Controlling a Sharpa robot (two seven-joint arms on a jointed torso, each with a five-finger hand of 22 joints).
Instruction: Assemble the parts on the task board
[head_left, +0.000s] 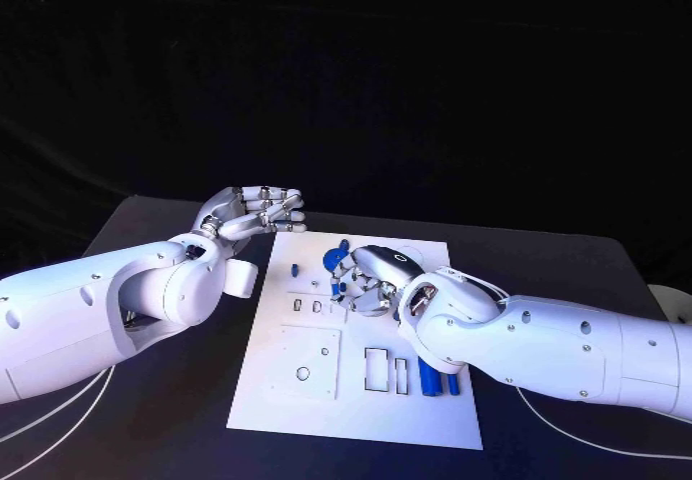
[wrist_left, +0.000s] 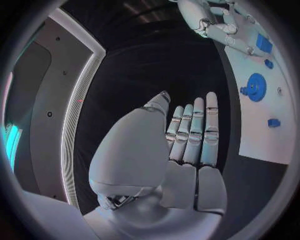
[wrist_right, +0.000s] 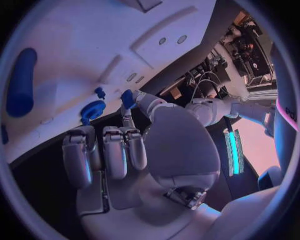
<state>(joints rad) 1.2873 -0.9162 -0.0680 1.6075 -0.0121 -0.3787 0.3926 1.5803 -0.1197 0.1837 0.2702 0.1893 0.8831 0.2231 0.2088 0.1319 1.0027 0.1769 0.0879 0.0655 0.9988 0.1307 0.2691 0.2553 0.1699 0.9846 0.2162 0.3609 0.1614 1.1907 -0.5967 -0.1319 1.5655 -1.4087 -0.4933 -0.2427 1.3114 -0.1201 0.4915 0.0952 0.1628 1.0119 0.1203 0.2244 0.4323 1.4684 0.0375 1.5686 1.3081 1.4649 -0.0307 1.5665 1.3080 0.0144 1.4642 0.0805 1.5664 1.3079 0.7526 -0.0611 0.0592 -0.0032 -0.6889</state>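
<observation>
Parts on the task board (head_left: 274, 400) look like small rigid plastic, light and probably a bit slick, so I'd pinch each by its narrow sides. The right hand (head_left: 372, 283) sits low over the board's far middle, pinching a small blue peg (wrist_right: 127, 98) between thumb and a finger. The left hand (head_left: 253, 215) hovers off the board's far-left corner, fingers partly open, holding nothing. I count one blue gear (wrist_left: 255, 87) and two blue cylinders (head_left: 440, 380) near the right edge.

Black table (head_left: 159, 400) carries white task board (head_left: 289, 410), flat, centred.
</observation>
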